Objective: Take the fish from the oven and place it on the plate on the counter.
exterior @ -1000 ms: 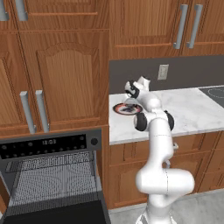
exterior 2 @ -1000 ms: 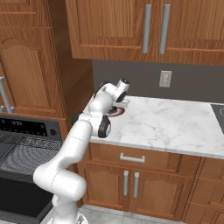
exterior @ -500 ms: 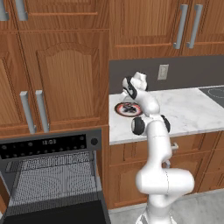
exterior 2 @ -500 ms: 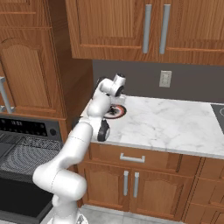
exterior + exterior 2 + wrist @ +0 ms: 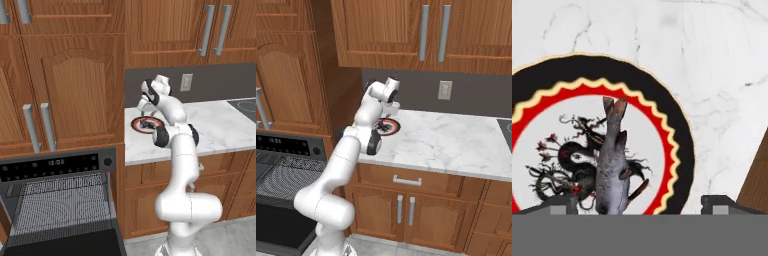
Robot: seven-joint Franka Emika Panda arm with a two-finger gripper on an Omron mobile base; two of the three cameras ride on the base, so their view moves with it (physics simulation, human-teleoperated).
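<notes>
The dark grey fish lies on the pale centre of the plate, tail pointing away from the hand. My gripper hangs open just above it, one fingertip to each side and neither touching the fish. The plate sits near the left end of the white marble counter, with the gripper a little above it. From the other side the gripper hovers over the plate. The black oven stands open at the lower left, its wire rack bare.
A dark backsplash with a wall outlet runs behind the counter. Wooden cabinets rise directly left of the plate. A black cooktop lies at the counter's far right. The lowered oven door juts out near the base.
The hand has risen from just over the plate and swung slightly toward the cabinet side. The fish stays lying on the plate.
</notes>
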